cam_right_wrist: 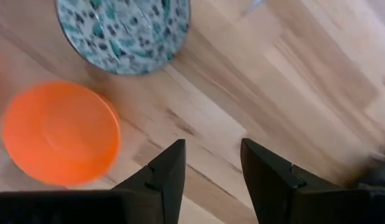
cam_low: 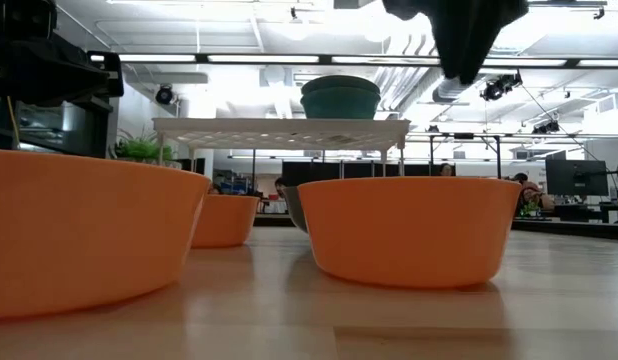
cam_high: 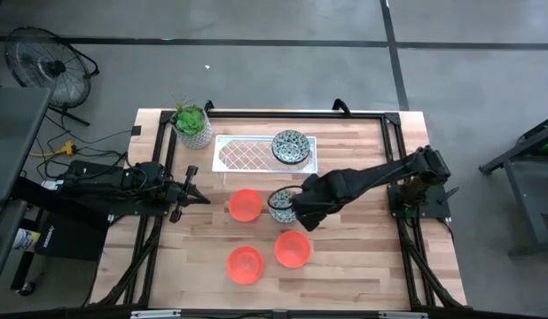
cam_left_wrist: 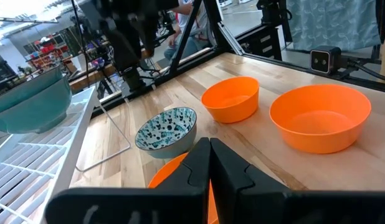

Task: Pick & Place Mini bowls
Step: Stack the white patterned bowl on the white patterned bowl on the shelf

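With the rack [cam_high: 256, 156] already carrying two stacked patterned bowls [cam_high: 291, 146], the right gripper [cam_high: 292, 210] hangs, fingers apart and empty, over bare table to the right of the third patterned bowl [cam_high: 281, 203] just in front of the rack, so it should move left and drop squarely astride the rim before pinching, while the left gripper [cam_high: 192, 186] waits shut beside the rack.

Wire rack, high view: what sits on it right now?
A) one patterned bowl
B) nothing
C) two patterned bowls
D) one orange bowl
C: two stacked patterned bowls rest at the right end of the white wire rack; the three orange bowls and the other patterned bowl are on the table.
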Motion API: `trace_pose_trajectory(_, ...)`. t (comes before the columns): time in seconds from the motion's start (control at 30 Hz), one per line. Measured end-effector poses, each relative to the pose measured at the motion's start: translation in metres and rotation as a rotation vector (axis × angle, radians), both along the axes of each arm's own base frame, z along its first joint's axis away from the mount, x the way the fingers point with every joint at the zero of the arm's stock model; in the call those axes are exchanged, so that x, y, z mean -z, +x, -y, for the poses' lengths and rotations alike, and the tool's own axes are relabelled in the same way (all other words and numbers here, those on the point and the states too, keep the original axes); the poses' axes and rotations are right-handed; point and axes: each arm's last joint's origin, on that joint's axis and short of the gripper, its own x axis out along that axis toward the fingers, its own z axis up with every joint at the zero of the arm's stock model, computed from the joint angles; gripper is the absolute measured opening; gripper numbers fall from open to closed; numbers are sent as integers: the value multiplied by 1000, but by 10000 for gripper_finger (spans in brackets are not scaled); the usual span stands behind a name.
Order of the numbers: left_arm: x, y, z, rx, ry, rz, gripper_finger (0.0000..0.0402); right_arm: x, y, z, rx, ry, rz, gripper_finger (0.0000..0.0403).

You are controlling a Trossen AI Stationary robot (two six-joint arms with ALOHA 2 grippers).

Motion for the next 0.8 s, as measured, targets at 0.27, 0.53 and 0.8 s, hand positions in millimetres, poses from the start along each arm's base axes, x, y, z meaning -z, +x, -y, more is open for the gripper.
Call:
trace_pose_trajectory(0.27,0,0,0,0,0,0,0,49,6,10,174,33,150,142)
trace_pose_trajectory(0.53,0,0,0,0,0,0,0,89,2,10,347,90,224,148)
trace_pose_trajectory(0.8,0,0,0,0,0,0,0,104,6,10,399,113,329,199)
